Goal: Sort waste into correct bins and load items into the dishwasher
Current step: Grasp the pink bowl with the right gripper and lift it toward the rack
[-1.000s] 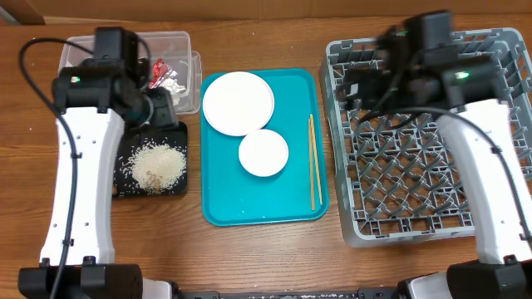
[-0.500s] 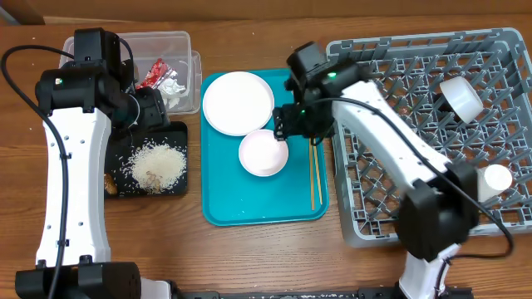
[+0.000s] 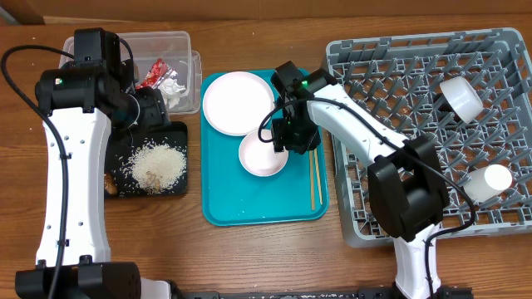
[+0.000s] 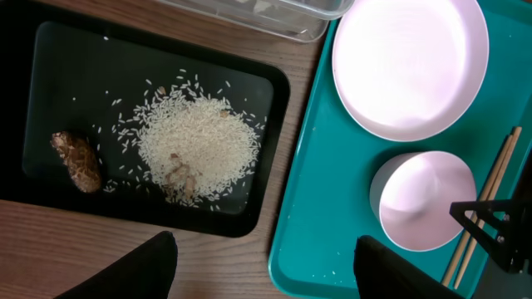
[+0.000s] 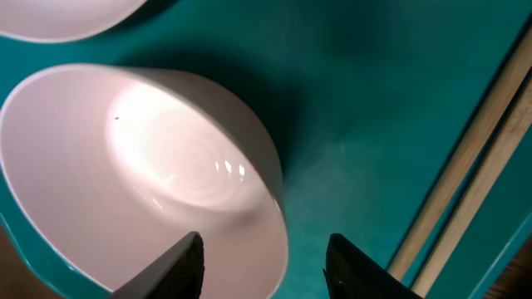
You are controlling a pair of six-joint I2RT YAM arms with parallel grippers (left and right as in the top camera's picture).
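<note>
A small white bowl (image 3: 262, 156) sits on the teal serving tray (image 3: 249, 208), below the white plate (image 3: 238, 102). My right gripper (image 3: 288, 141) is open, its fingers straddling the bowl's right rim (image 5: 141, 166) in the right wrist view (image 5: 266, 266). Two chopsticks (image 3: 313, 174) lie to the bowl's right. My left gripper (image 3: 156, 112) is open and empty above the black tray (image 3: 125, 187), which holds rice (image 4: 198, 141) and a brown lump (image 4: 76, 160). The clear tub (image 3: 179, 41) holds the red wrapper (image 3: 150, 73) and the napkin (image 3: 173, 90).
The grey dish rack (image 3: 416, 191) stands at the right, with a pale bowl (image 3: 460, 97) and a white cup (image 3: 488, 181) in it. The right arm stretches from the rack side across the teal tray's right edge.
The right arm swung from over the rack to the teal tray and came down at the small bowl. The left arm shifted slightly, then held still.
</note>
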